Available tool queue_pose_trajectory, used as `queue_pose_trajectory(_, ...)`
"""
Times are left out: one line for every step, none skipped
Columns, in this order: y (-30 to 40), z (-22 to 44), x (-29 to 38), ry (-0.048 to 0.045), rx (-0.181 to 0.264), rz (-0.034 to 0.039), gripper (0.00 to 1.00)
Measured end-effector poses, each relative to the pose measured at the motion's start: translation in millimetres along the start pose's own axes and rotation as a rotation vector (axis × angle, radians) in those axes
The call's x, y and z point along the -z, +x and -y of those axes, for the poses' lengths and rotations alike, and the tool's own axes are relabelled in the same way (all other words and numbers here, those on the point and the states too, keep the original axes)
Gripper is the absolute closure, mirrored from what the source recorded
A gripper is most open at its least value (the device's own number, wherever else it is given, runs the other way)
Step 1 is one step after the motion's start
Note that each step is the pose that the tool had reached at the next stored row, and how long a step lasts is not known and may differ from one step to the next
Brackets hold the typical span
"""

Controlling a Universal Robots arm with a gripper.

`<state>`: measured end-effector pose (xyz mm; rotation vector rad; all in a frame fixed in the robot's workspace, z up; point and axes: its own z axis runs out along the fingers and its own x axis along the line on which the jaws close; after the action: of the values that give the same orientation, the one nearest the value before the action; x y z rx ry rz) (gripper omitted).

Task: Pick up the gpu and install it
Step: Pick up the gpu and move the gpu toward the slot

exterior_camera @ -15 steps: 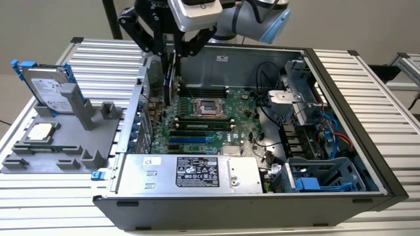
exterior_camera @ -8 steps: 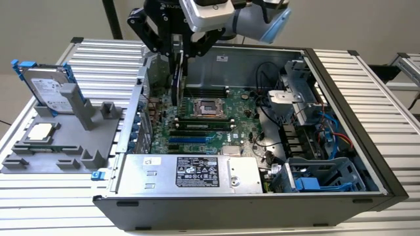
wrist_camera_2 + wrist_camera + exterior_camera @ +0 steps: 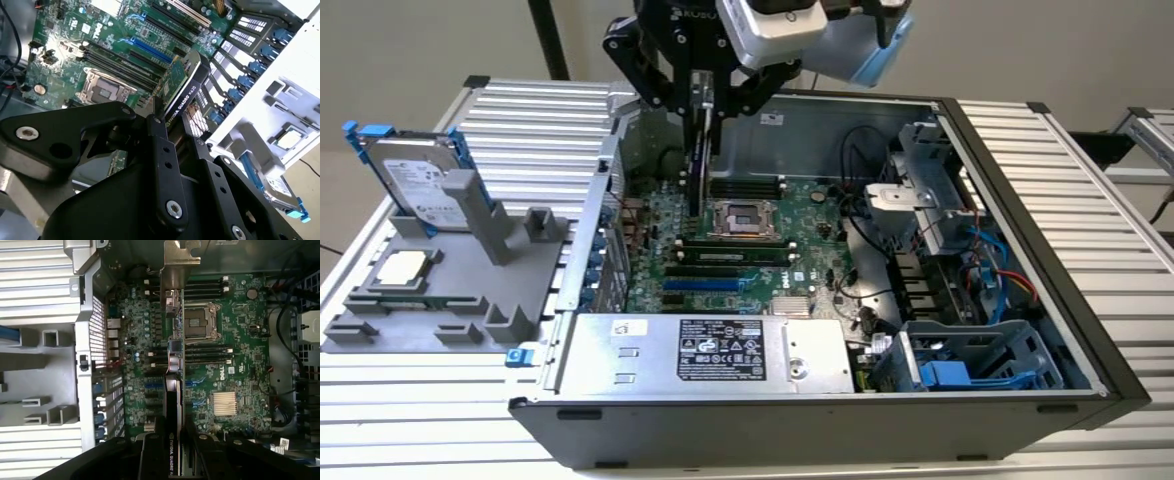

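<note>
I see the black 2-finger gripper (image 3: 704, 108) clamped on the gpu (image 3: 700, 150), a thin flat card, green board 1 face, black cover the other | gpu hangs edge-on over the green motherboard (image 3: 817, 232) inside the open grey computer case (image 3: 787, 432), beside the silver CPU socket (image 3: 736, 218)

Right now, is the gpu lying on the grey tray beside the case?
No, the jaws hold the gpu edge-on above the motherboard.

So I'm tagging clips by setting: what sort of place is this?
Probably a robotics lab bench for PC assembly: an open computer case on a slatted aluminium table, a grey parts fixture, the gripper holding the gpu.
</note>
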<state>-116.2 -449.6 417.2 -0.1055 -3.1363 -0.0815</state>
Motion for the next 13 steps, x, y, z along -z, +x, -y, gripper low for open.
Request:
queue_pose_trajectory(-1.7, -0.1, 0.0, 0.0, 0.0, -0.0002, 1.0)
queue_pose_trajectory(-3.8, -0.2, 0.0, 0.0, 0.0, -0.0004, 1.0)
queue_pose_trajectory(-5.8, -0.4, 0.0, 0.0, 0.0, -0.0006, 1.0)
queue_pose_trajectory(-7.4, -0.5, 0.0, 0.0, 0.0, -0.0007, 1.0)
queue_pose_trajectory(-9.1, -0.6, 0.0, 0.0, 0.0, -0.0007, 1.0)
queue_pose_trajectory(-10.7, -0.7, 0.0, 0.0001, 0.0, -0.0008, 1.0)
queue_pose_trajectory(-12.6, -0.8, 0.0, -0.0001, 0.0, -0.0008, 1.0)
queue_pose_trajectory(-14.4, -1.0, 0.0, 0.0, 0.0, -0.0009, 1.0)
queue_pose_trajectory(-16.3, -1.1, 0.0, 0.0, 0.0, -0.001, 1.0)
queue_pose_trajectory(-18.2, -1.2, 0.0, 0.0, 0.0, -0.0012, 1.0)
queue_pose_trajectory(-20.0, -1.3, 0.0, 0.0001, 0.0, -0.0014, 1.0)
queue_pose_trajectory(-22.4, -1.5, 0.0, 0.0002, 0.0, -0.0017, 1.0)
queue_pose_trajectory(-24.4, -1.6, 0.0, 0.0001, 0.0, -0.002, 1.0)
